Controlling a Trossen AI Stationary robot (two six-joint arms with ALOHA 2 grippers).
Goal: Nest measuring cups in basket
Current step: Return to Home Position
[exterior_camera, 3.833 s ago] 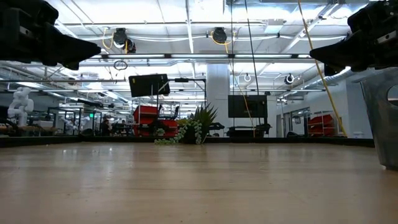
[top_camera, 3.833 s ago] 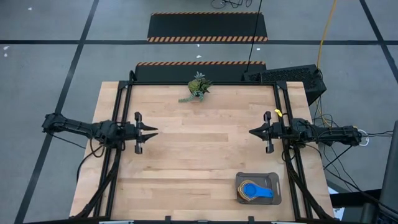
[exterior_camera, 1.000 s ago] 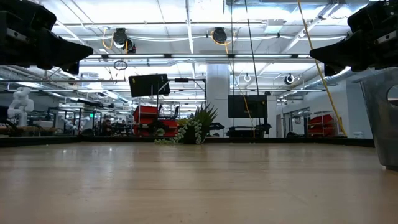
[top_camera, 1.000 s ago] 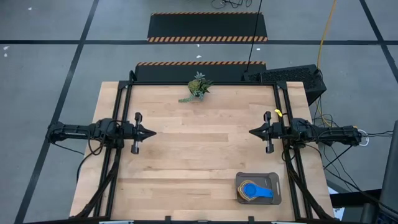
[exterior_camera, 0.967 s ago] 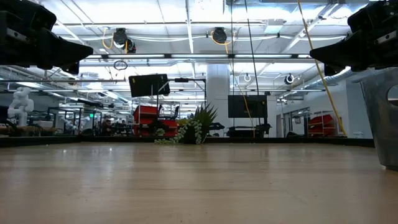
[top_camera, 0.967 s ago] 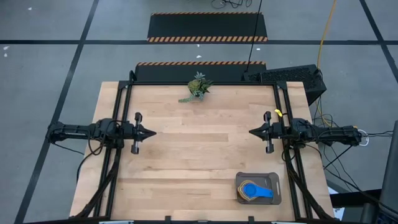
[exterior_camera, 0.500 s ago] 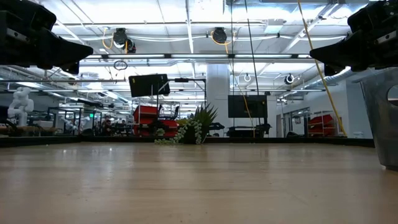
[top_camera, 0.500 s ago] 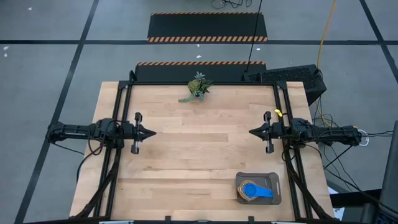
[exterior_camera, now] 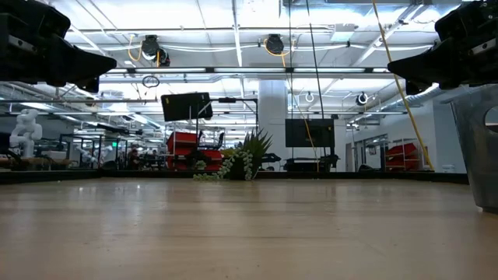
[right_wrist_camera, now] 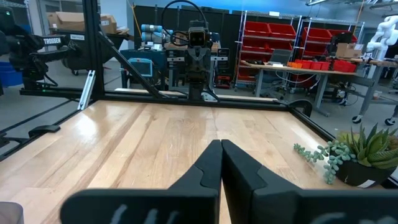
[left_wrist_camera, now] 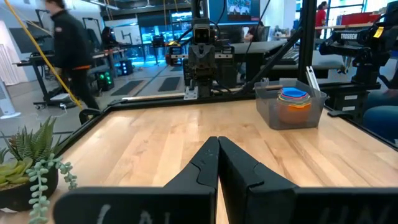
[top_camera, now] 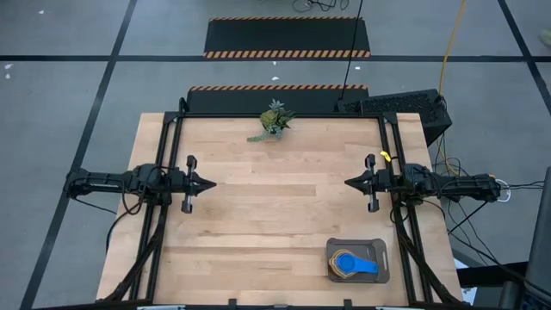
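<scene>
1. Two arms face each other across the wooden table (top_camera: 275,215), both raised above the boards and holding nothing.
2. At 9 o'clock in the high view, the left gripper (top_camera: 211,182) points toward 3 o'clock. Its own wrist camera shows its fingers (left_wrist_camera: 208,163) pressed together into a single wedge, with nothing between them. In the low view it hangs in the upper corner (exterior_camera: 117,59), well clear of the tabletop.
3. At 12 o'clock, by the far edge, stands a small potted plant (top_camera: 274,121). It is well apart from both grippers and also shows at the edge of each wrist view (left_wrist_camera: 25,168) (right_wrist_camera: 360,155).
4. At 3 o'clock, the right gripper (top_camera: 349,182) points toward 9 o'clock, level with its partner. Its fingers (right_wrist_camera: 211,163) are likewise closed tight against each other and empty. From table height it shows in the opposite upper corner (exterior_camera: 393,68).
5. At about 5 o'clock, near the front edge and nearer the right arm, sits the basket (top_camera: 384,251), a dark rounded rectangle flat on the wood.
6. Inside it lie the measuring cups (top_camera: 351,264), nested in one stack, blue on top, with the blue handle pointing roughly toward 4 o'clock.
7. Seen from the left wrist, the basket (left_wrist_camera: 273,112) has see-through grey walls, and the stacked cups (left_wrist_camera: 293,97) show blue over orange.
8. Beyond the table, a person (left_wrist_camera: 68,50) in dark clothes shows in the room.
</scene>
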